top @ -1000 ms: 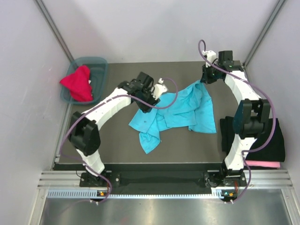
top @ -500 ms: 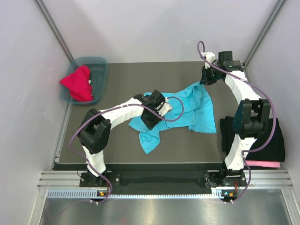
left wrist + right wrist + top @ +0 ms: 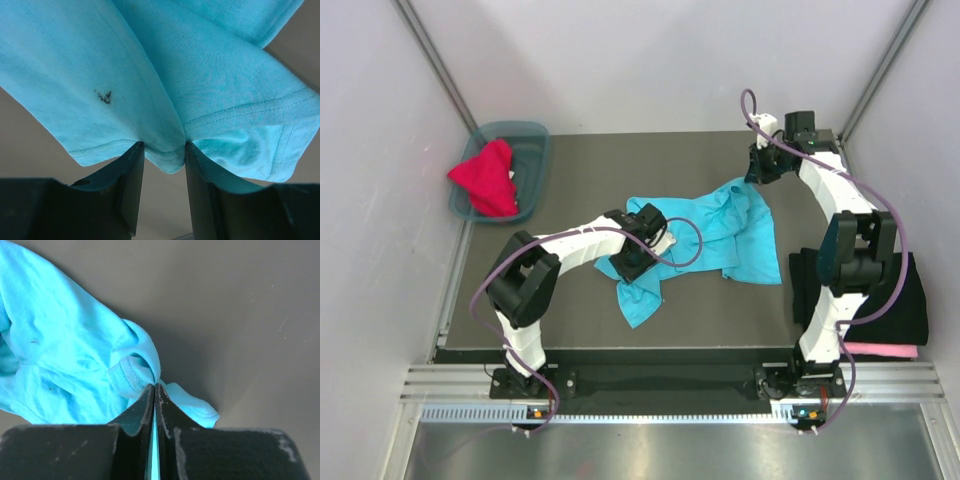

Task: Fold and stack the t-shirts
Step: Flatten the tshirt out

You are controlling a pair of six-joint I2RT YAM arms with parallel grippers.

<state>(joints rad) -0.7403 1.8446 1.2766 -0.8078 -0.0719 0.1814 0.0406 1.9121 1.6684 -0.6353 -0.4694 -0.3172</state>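
A turquoise t-shirt (image 3: 720, 225) lies crumpled on the dark table (image 3: 620, 160), one part trailing toward the front. My left gripper (image 3: 625, 265) is down at the shirt's near-left edge. In the left wrist view its jaws (image 3: 161, 150) stand apart, and the shirt's hem (image 3: 170, 160) dips between the fingertips. My right gripper (image 3: 757, 172) is at the shirt's far right corner. In the right wrist view it (image 3: 154, 386) is shut on a ribbed edge of the shirt (image 3: 65, 355), with cloth showing between the pads.
A red shirt (image 3: 485, 178) hangs over a teal bin (image 3: 525, 135) at the back left. A black folded garment (image 3: 910, 290) lies on a pink one (image 3: 880, 349) at the right edge, beside the right arm. Walls close in on both sides.
My left arm has swung from the shirt's far left side down to its near-left edge. The shirt's left part lies as it did before. The right arm has not moved.
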